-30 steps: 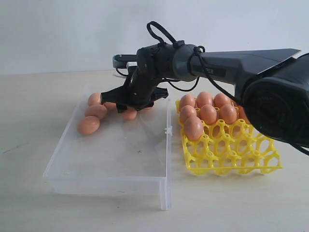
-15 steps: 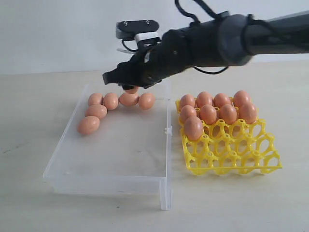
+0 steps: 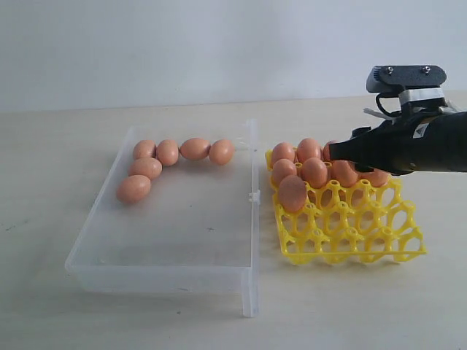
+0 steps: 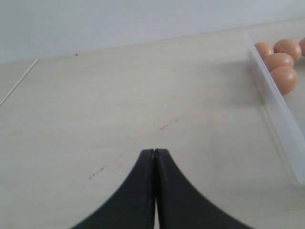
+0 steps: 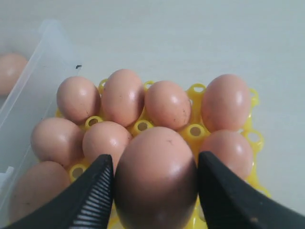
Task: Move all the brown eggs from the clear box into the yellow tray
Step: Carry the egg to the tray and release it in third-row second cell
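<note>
Brown egg (image 5: 155,181): judged light, slippery, brittle; right claw (image 5: 155,157) grasps its broad sides over yellow tray (image 5: 186,132). Left claw (image 4: 155,152) clenched, empty.

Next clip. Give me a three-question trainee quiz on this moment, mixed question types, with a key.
1. Count: how many brown eggs lie in the clear box?
2. True or false: the left gripper is shut and holds nothing.
3. The right gripper holds an egg above: A the clear box, B the yellow tray, C bare table.
Key: 1. six; 2. true; 3. B.
</note>
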Motion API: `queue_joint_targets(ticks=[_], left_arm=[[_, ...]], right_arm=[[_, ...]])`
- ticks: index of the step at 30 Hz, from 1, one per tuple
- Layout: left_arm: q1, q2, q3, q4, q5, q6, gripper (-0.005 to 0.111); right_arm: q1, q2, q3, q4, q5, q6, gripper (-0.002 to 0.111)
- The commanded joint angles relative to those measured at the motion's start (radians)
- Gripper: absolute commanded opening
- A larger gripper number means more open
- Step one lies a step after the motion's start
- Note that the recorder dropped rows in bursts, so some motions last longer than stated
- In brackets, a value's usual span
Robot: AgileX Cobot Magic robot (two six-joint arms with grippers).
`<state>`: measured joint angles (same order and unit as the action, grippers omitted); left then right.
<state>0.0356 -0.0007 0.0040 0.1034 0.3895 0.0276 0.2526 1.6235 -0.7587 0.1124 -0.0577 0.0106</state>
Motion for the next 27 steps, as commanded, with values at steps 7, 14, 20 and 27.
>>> queue_joint_targets(ticks=[7, 14, 20, 27], left_arm=[[-0.006, 0.001, -0.004, -0.002, -0.009, -0.005, 0.000], [-0.006, 0.001, -0.004, -0.002, -0.009, -0.005, 0.000], [-0.006, 0.001, -0.004, -0.002, -0.009, -0.005, 0.000], [-0.006, 0.001, -0.004, -0.002, -0.009, -0.005, 0.000]], right_arm=[[0.037, 0.013, 0.004, -0.022, -0.009, 0.043, 0.000], [0.120, 0.022, 0.004, -0.022, -0.019, 0.043, 0.000], [0.120, 0.062, 0.004, -0.022, -0.024, 0.043, 0.000], [0.120, 0.111, 0.004, -0.022, -0.028, 0.043, 0.000]])
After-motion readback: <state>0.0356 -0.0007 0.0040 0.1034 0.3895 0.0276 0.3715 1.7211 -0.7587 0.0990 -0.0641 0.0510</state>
